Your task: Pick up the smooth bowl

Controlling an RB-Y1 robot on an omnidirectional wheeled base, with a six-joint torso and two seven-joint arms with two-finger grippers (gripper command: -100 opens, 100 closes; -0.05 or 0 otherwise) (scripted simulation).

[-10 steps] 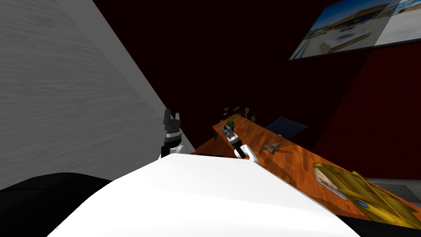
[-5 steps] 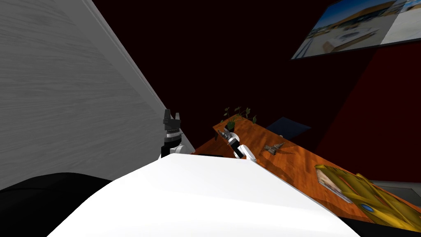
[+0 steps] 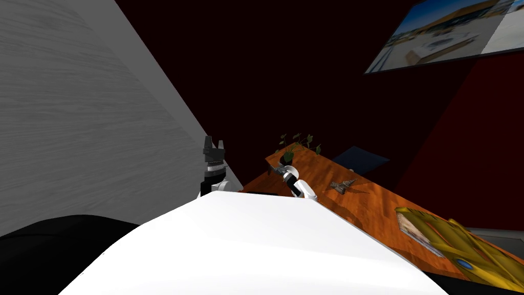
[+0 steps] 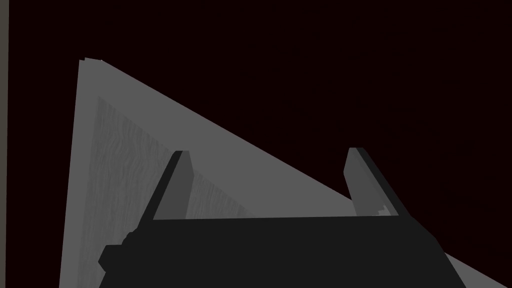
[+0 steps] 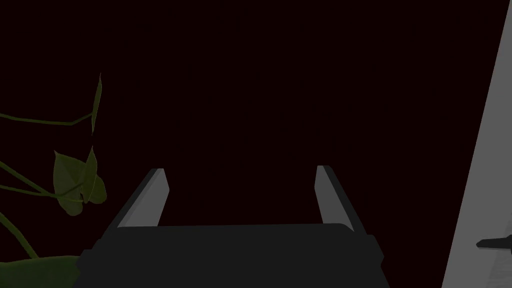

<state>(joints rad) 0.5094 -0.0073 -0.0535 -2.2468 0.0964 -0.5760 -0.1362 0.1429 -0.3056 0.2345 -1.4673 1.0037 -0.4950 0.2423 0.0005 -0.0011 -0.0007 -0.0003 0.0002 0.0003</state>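
My right gripper (image 3: 276, 167) hangs over the far end of an orange wooden table (image 3: 368, 202), just short of a small leafy plant (image 3: 297, 143). Its two fingers stand apart with nothing between them (image 5: 240, 172). They point at a dark red wall, and the plant's leaves (image 5: 80, 185) hang beside one finger. My left gripper (image 3: 214, 141) is raised upright next to a grey panel (image 3: 92, 128), open and empty (image 4: 267, 152).
On the table lie a small grey spiky object (image 3: 342, 185) and, at the near right, a gold ornament (image 3: 460, 251) over a framed picture. A dark blue shape (image 3: 358, 156) sits behind the table. A grey panel with a fingertip of my left gripper in front of it stands beside my right hand.
My right hand has swung down and to the left, from pointing up the table to pointing across its far end by the plant. The left arm has stayed still.
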